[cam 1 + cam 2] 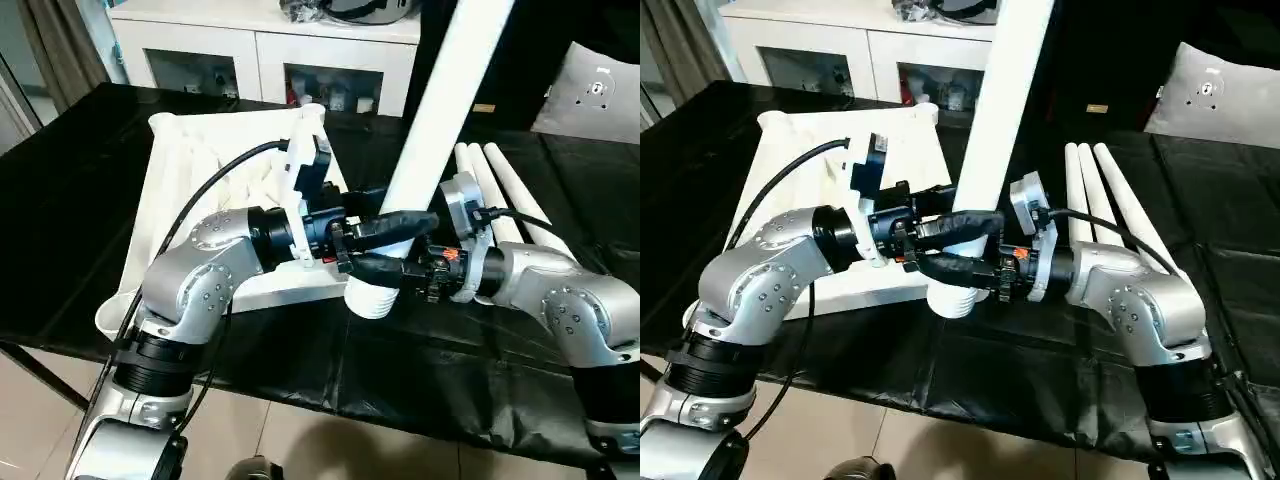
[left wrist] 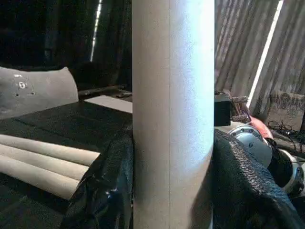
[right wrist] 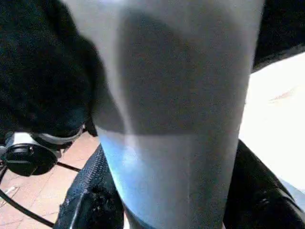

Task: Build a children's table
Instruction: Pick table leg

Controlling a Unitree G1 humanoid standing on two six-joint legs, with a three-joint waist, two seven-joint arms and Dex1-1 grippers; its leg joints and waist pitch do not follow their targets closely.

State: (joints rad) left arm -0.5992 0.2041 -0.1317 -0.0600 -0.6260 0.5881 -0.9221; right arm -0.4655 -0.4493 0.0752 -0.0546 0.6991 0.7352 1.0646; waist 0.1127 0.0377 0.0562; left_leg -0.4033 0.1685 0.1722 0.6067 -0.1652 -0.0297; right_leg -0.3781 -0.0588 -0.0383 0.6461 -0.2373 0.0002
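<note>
The children's table top (image 1: 215, 150) lies upside down, white and ribbed, on the left half of the black work surface. One white leg (image 1: 440, 100) stands nearly upright and leans to the right. Its ridged wide end (image 1: 375, 298) hangs at the top's front right corner, at the work surface's front edge. My left gripper (image 1: 400, 226) is shut on this leg from the left. Just below it, my right gripper (image 1: 380, 268) is shut on the same leg from the right. In the left wrist view the leg (image 2: 171, 114) stands between black fingers (image 2: 102, 191). The right wrist view shows the leg (image 3: 176, 119) the same way.
Three more white legs (image 1: 500, 190) lie side by side on the black work surface (image 1: 60, 200), right of the held leg. A white cabinet (image 1: 260, 50) stands behind the surface. A grey cushion (image 1: 600, 95) is at the far right.
</note>
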